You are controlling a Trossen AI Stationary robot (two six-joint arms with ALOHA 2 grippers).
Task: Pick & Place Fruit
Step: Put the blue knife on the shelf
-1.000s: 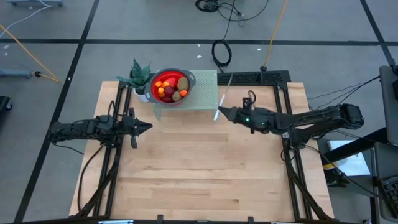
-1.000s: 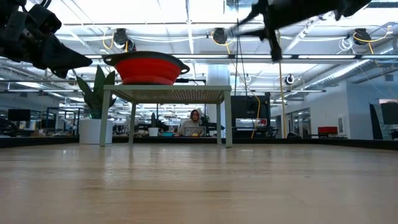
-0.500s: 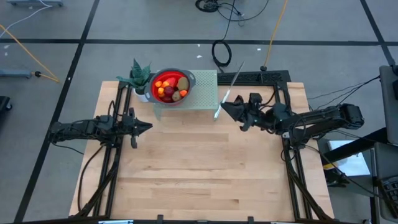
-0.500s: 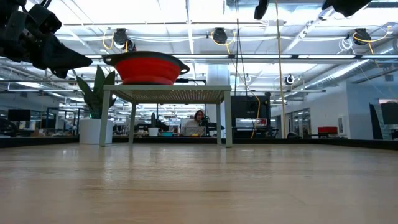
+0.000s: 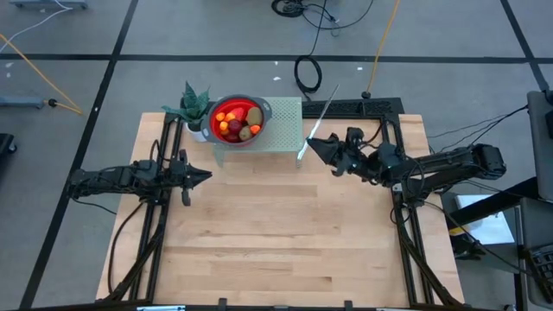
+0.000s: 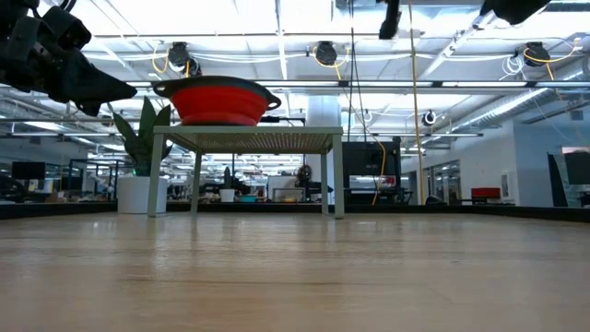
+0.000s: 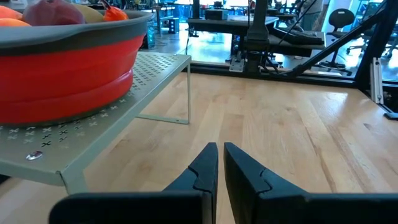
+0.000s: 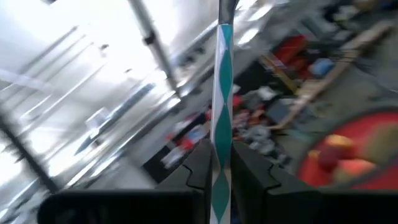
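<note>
Likely light, hard and slick, the fruit [image 5: 236, 122] heaped upper-left in the bowl [image 5: 260, 106] wants a mid-body pinch; right end effector [image 5: 312, 145] grasps the stick [image 5: 316, 123], left end effector [image 5: 207, 175] clenched empty.

This is a robotics lab set in a large open-plan industrial hall. The wooden bench [image 5: 276, 233] sits on a dark metal frame [image 5: 406, 250] that carries 2 robot arms, standing on a grey floor marked with dark tape lines and strewn with cables [image 5: 307, 73]. Beyond the far edge of the bench, the low view shows ceiling strip lights [image 6: 277, 18], exposed ducts, desks, monitors and office chairs [image 7: 341, 15].
</note>
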